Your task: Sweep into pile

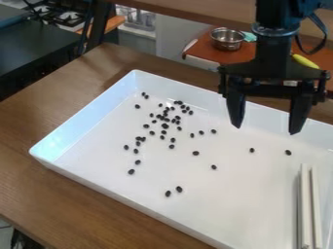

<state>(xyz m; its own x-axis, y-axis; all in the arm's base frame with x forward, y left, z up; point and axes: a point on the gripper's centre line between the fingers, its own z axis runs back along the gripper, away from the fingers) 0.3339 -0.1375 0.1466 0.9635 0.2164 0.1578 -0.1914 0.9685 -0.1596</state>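
Note:
My gripper (267, 130) hangs over the back right part of the white tray (130, 192), its two fingers wide apart with nothing between them. Many small black beans (165, 126) lie scattered in the tray, thickest toward the back left of the middle. Two beans (179, 189) lie near the front, and single ones (288, 152) lie to the right, below the gripper. At the tray's right side rests a pale, long object (310, 209) with two parallel bars, apart from the gripper.
The tray stands on a brown wooden table (39, 194), and its raised walls surround the beans. Behind are a metal bowl (227, 39) and a yellow banana-like item (304, 61) on a reddish surface. A dark counter (32, 48) is at the upper left.

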